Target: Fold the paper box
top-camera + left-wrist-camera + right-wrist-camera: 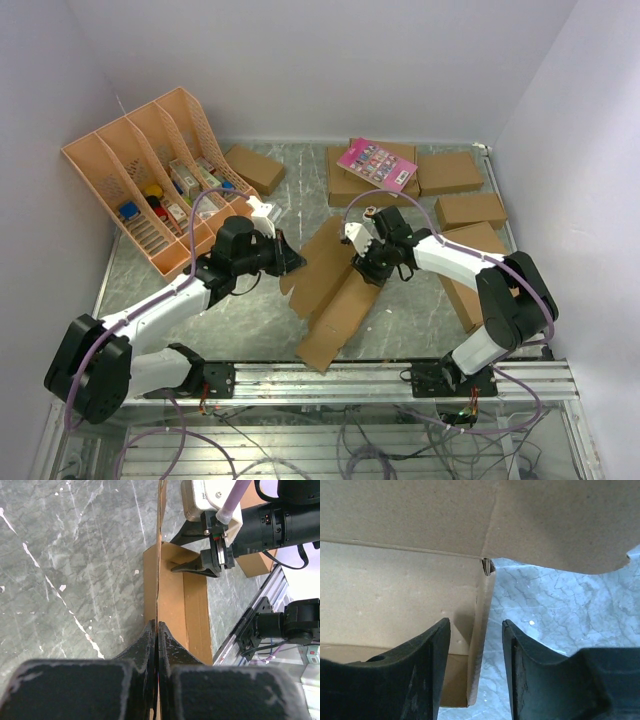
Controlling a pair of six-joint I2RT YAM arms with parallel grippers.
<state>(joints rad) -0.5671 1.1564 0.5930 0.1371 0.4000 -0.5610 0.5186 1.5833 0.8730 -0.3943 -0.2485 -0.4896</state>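
We see marble table point(240, 320), orange rack point(150, 180) at far left. Box point(335, 290) lies at table centre between arms, partly folded, one panel raised. Left gripper point(158, 630) pinched tight on thin edge of that panel. Right gripper point(476, 625) half-wide, jaws straddling side wall, gap either side.

Top view looks down from 6 o'clock over the desk point(250, 320); both close wrist views share the paper box point(340, 315).
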